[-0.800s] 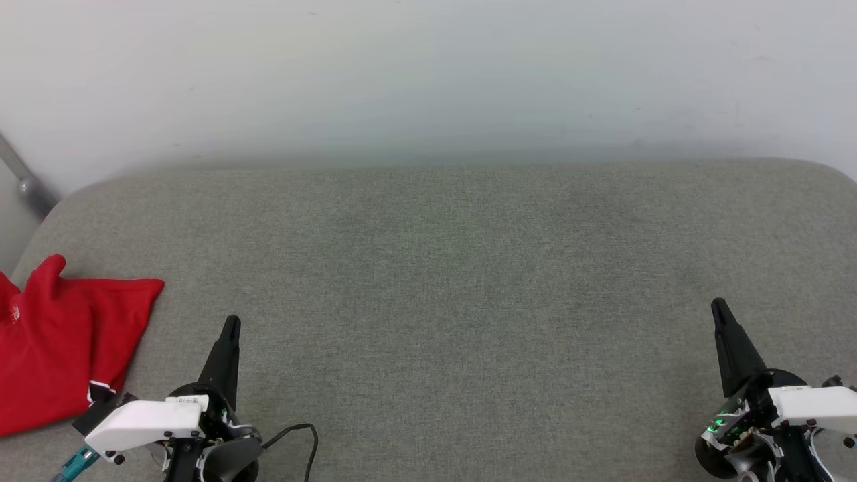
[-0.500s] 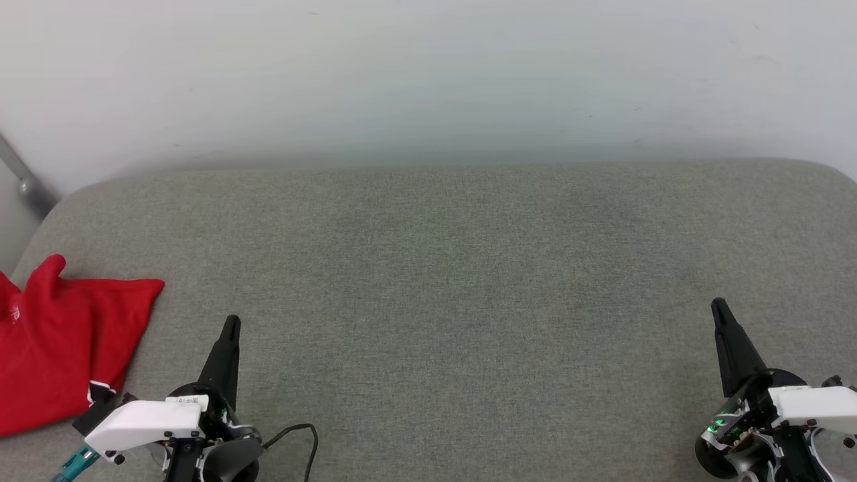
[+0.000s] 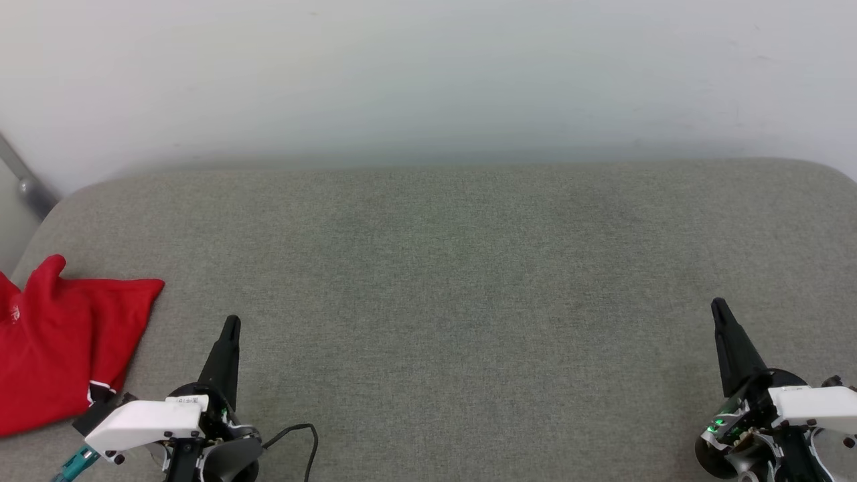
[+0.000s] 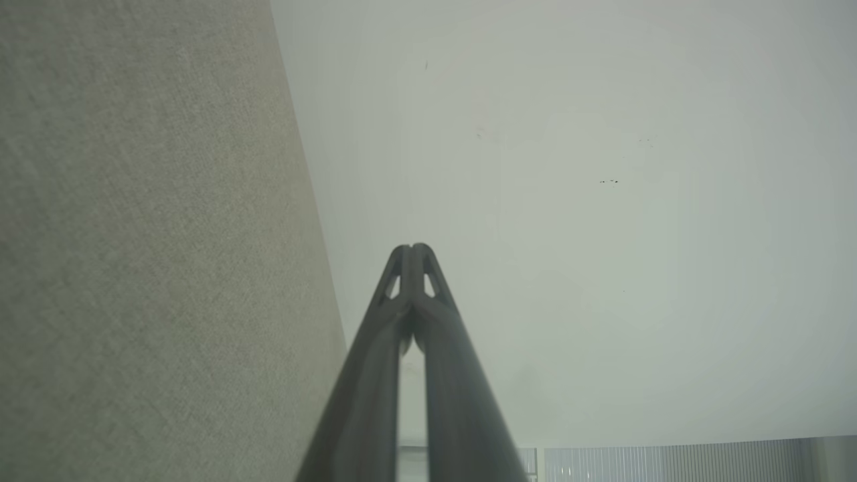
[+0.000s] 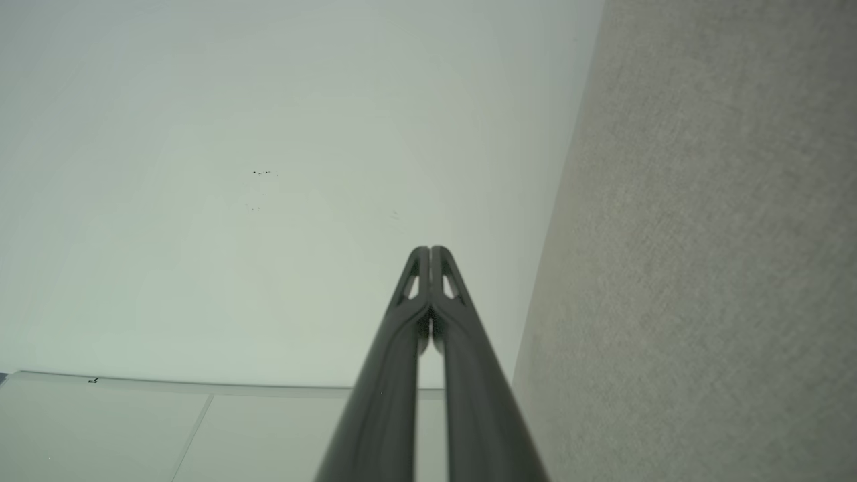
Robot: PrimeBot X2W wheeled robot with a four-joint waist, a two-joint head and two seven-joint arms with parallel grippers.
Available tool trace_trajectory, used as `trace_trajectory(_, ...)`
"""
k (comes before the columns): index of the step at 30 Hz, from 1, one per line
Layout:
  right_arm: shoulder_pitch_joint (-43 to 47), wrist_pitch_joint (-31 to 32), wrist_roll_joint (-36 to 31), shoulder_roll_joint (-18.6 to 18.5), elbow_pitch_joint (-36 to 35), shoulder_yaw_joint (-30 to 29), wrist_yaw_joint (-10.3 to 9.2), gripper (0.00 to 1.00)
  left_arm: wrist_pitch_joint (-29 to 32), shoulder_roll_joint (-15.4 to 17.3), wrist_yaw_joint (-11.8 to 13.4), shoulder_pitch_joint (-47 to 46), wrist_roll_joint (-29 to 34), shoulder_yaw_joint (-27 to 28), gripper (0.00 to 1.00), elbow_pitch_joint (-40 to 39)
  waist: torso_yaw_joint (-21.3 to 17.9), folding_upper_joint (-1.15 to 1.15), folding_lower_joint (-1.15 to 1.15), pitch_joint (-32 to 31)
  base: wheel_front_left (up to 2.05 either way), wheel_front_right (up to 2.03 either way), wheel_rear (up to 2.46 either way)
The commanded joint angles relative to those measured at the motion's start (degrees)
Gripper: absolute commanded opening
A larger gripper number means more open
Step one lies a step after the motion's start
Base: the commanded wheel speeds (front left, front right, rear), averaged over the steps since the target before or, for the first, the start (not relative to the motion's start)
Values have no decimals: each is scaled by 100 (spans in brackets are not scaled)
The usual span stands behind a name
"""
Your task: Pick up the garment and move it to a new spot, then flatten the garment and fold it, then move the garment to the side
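Red cloth is your target. The garment [image 3: 60, 341] lies on the grey woven tabletop [image 3: 442, 301] at its far left side, and the left border of the head view cuts off a part of it. It looks loose and rumpled, with a small piece of white and dark trim [image 3: 100, 386] at its near right corner. Its long axis runs from the near edge toward the wall [image 3: 428, 80], leaning a little to the right at the far end.

From the left claw [image 3: 230, 325] the garment is directly to the left, at about the same depth as the fingers. It is near the tips but apart from them, and the white housing [image 3: 144, 420] of that wrist sits just beside the near corner of the cloth. The right claw [image 3: 719, 308] is well apart, across the whole tabletop. So I judge that any reach belongs to your left arm, as a sideways move. Because the garment still lies rumpled at the side, all of the task seems to be left.

Both claws are fully closed, tips pressed together, and they hold nothing.

Nothing stands between the left claw and the cloth. A black cable [image 3: 294, 432] curls on the other side of that wrist, and a metal bar [image 3: 23, 177] leans beyond the far left corner.
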Motion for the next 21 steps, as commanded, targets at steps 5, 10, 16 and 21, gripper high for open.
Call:
trace_trajectory(5, 69, -13, -3, 2, 76, 14, -1, 100, -11, -5, 2, 59, 2, -33, 100, 81, 0, 0, 0, 1, 0, 0, 0)
trace_trajectory(10, 96, -158, -81, 3, -31, 121, -1, 100, -144, -5, 2, 66, 37, -194, 100, -21, 0, 0, 0, 2, 0, 0, 0)
trace_trajectory(16, 120, -336, -379, -31, -115, 260, -1, 100, -336, 51, 2, 71, 272, -421, 100, -162, 9, 0, 0, -1, 0, 0, 0)
trace_trajectory(21, 127, -469, -860, -62, -152, 338, -1, 100, -472, 65, 2, 87, 727, -492, 100, -249, 20, 0, 0, -7, 0, 0, 0)
